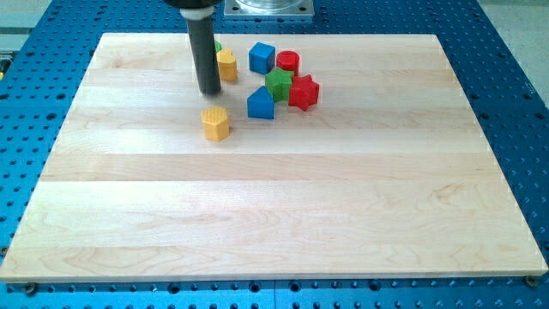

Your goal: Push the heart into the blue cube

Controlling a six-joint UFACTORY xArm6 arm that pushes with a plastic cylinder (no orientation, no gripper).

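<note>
The tip (209, 91) touches nothing. It sits just left of the yellow heart (216, 123), toward the view's bottom. The blue cube (262, 57) is near the top, right of the yellow block (227, 64) and apart from the heart.

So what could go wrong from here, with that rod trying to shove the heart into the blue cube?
1. My tip is on the view's-bottom left side of the yellow heart. A push from here would likely drive it toward the blue cube.
2. The other blue block and the other yellow block lie near the path and may get knocked.
</note>
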